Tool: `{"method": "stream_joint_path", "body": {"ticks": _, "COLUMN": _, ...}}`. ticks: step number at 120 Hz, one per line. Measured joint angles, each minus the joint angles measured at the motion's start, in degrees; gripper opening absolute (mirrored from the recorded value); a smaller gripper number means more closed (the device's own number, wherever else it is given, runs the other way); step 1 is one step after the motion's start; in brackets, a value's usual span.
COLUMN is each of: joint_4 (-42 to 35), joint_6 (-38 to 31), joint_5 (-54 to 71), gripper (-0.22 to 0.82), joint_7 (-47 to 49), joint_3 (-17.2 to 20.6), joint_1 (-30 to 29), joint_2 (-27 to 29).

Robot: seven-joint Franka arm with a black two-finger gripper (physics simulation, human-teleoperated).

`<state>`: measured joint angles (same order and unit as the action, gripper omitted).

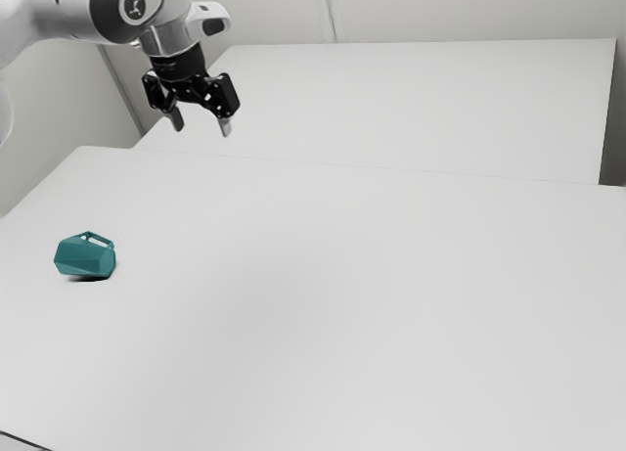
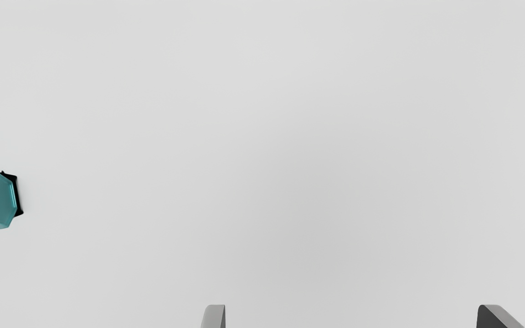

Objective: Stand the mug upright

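Lying on its side, the teal mug (image 1: 84, 257) rests on the white worktop (image 1: 342, 324), toward the exterior view's left. The body of the mug is faceted, and the handle (image 1: 102, 239) projects from it as an angular loop. A dark shadow (image 1: 90, 279) falls directly beside the body, at the worktop surface. The mug is not upright.

The arm (image 1: 68, 11) enters from the exterior view's upper left. The hand (image 1: 201, 129) is raised above the worktop, well apart from the mug, with its fingers directed downward. Hand state: open wide. The two fingers (image 2: 214, 317) stand far apart, with a broad gap between them. Nothing is held, and neither finger touches the mug.

In the wrist view, the mug lies outside the span between the fingers, off to the side of one of them. One end and part of the handle are visible; the remainder of the mug is cut off by the picture's edge. Which end of the mug is its mouth cannot be determined.
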<state>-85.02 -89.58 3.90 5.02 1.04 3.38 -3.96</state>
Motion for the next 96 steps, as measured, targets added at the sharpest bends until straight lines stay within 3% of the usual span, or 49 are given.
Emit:
{"method": "stream_joint_path", "body": {"ticks": 60, "joint_4": -1.39, "joint_6": -1.56, "joint_5": 0.69, "gripper": 0.60, "joint_7": 0.26, "joint_3": 0.19, "joint_1": 0.05, "joint_2": 1.19}}
{"method": "stream_joint_path", "body": {"ticks": 96, "joint_4": -13.43, "joint_6": -7.34, "joint_5": -0.27, "gripper": 0.60, "joint_7": 0.42, "joint_3": 0.23, "joint_1": -0.86, "joint_2": 3.91}}
